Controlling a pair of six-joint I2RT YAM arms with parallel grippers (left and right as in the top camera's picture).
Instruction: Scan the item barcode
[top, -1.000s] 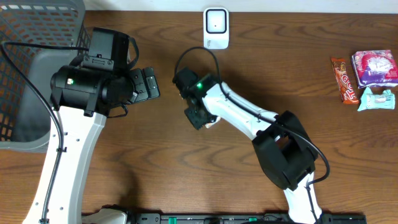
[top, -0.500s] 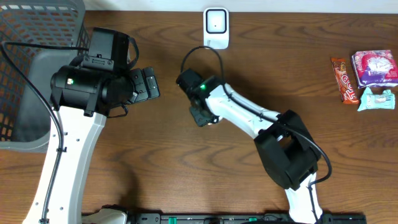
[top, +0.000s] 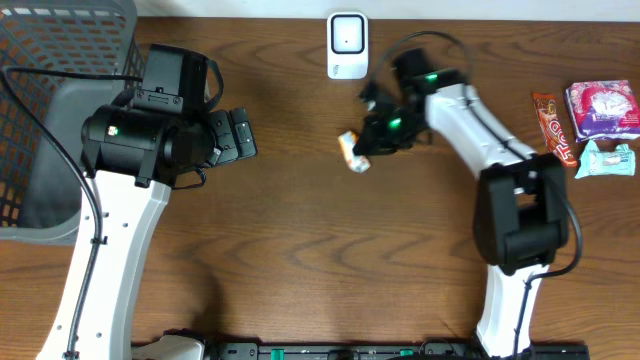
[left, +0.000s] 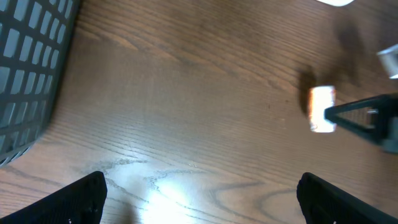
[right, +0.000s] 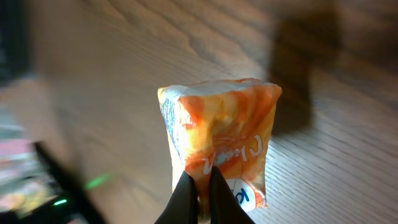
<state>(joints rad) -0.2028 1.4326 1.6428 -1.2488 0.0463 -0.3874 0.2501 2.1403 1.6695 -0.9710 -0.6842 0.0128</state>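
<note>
Orange packet (top: 350, 152), now aloft nearer the scanner (top: 347, 45), tight in the closed right hand (right: 200, 186)

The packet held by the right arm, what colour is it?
The packet is orange and white with a little blue print, clearest in the right wrist view.

the overhead camera looked straight down from high above, taking in the whole wooden table (top: 300, 260) and a grey basket (top: 50, 60) at its left edge. the left wrist camera faced down at the tabletop from some height, with the basket's mesh (left: 31, 62) on its left and an orange packet (left: 322, 109) on its right. the overhead view showed that packet (top: 351, 151) mid-table. the right wrist camera sat very close to the same packet (right: 219, 140), with blurred wood behind.
</note>
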